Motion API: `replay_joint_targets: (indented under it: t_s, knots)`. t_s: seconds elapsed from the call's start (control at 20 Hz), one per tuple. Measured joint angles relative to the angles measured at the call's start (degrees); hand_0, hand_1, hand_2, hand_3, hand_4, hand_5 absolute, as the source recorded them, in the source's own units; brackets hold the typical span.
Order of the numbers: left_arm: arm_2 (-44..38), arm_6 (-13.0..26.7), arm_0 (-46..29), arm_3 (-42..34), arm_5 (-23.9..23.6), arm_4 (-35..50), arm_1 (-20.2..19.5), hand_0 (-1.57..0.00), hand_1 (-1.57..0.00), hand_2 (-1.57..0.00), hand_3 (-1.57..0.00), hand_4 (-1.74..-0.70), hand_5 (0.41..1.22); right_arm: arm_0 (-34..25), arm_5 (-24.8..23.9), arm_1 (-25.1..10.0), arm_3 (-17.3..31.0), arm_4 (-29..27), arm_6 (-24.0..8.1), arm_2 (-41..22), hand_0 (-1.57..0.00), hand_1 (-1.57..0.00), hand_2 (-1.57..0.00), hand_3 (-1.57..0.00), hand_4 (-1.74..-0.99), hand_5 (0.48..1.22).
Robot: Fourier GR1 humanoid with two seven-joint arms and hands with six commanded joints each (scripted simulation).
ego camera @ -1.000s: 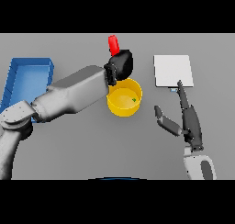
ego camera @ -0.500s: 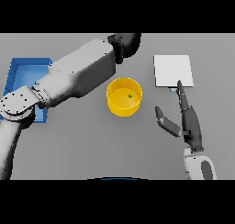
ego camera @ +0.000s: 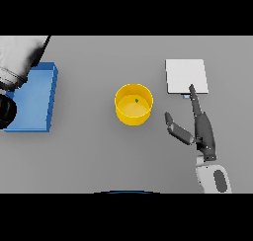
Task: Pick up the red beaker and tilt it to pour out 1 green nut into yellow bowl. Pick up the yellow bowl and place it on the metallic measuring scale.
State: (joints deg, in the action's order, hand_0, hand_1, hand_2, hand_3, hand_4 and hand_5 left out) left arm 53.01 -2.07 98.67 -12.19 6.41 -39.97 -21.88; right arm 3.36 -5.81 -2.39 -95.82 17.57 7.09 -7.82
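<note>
Yellow round plastic-looking bowl sits upright on the grey surface, one small green nut inside. Judging by looks: light, rigid, thin-walled, smooth sides, so probably slippery. Best hold is likely a pinch over the rim, or a wrap round the wall from its right side; keep it level so the nut stays in.

Near to far, relative to the bowl:
- Right hand is nearer than the bowl and to its right, clear of it. Fingers straight and spread, thumb out toward the bowl, holding nothing.
- Blue rectangular tray well to its left.
- Left forearm at the left edge over the tray, hand out of view; can't tell its grip.
- Flat metallic square measuring scale farther back and to the right of the bowl.

Versus half a second ago: left arm has pulled back from above the bowl to the far left. Red beaker isn't visible. Right hand and bowl unchanged.
</note>
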Motion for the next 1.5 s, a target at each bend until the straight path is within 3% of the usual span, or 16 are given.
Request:
replay_joint_targets:
  t_s: [0.15,0.25,0.4,0.45,0.65,0.85,0.95,1.25,1.4,1.5]
  knots:
    - [-8.3,2.3,-1.1,5.4,-2.4,10.8,-4.1,-1.57,-1.57,-1.57,-1.43,-1.74,1.221,-1.2,0.5,0.6,1.0,-1.1,-0.5,0.1,0.0,0.0,0.0,0.0,-1.11,0.623]
    - [-13.2,2.1,-3.2,8.1,-3.9,17.6,-7.8,-1.57,-1.57,-1.57,-1.48,-1.74,1.221,-0.8,2.0,1.0,0.0,-3.6,1.2,0.2,0.0,0.0,0.0,0.0,-1.083,0.625]
    - [-18.4,3.7,-8.4,10.6,-7.5,25.9,-10.5,-1.57,-1.57,-1.57,-1.52,-1.74,1.221,-1.2,3.2,0.6,0.7,-4.4,0.4,0.3,0.0,0.0,0.0,0.0,-1.106,0.642]
    - [-19.7,3.9,-10.7,11.2,-9.3,28.2,-11.2,-1.57,-1.57,-1.57,-1.53,-1.74,1.221,-0.4,3.5,0.7,0.3,-4.8,0.8,0.1,0.0,0.0,0.0,0.0,-1.126,0.651]
    - [-24.2,11.5,-15.6,13.8,-13.8,35.6,-12.3,-1.57,-1.57,-1.57,-1.56,-1.74,1.221,0.0,4.5,0.2,-0.1,-5.4,1.9,0.0,0.0,0.0,0.0,0.0,-1.165,0.672]
    - [-29.0,12.3,-21.0,14.9,-16.0,40.7,-12.8,-1.57,-1.57,-1.57,-1.43,-1.74,1.221,-1.1,4.3,-0.5,0.5,-4.3,1.6,-0.1,0.0,0.0,0.0,0.0,-1.191,0.702]
    - [-31.5,11.6,-22.8,15.0,-16.7,43.0,-12.3,-1.57,-1.57,-1.57,-1.37,-1.74,1.221,-2.0,3.7,-0.6,1.4,-3.8,0.3,0.1,0.0,0.0,0.0,0.0,-1.194,0.703]
    - [-35.1,7.0,-28.5,17.2,-19.7,49.4,-10.5,-1.57,-1.57,-1.57,-1.4,-1.74,1.221,-1.3,3.8,-1.1,1.8,-3.8,2.0,0.4,0.0,0.0,0.0,0.0,-1.201,0.696]
    - [-36.3,6.2,-29.3,20.6,-21.4,50.7,-7.5,-1.57,-1.57,-1.57,-1.38,-1.74,1.221,-1.5,4.1,-0.5,2.0,-4.4,2.1,0.2,0.0,0.0,0.0,0.0,-1.186,0.687]
    - [-37.0,4.0,-28.9,25.1,-20.6,51.2,-6.7,-1.57,-1.57,-1.57,-1.38,-1.74,1.076,-1.1,4.3,-1.0,1.4,-4.5,2.2,0.3,0.0,0.0,0.0,0.0,-1.17,0.683]
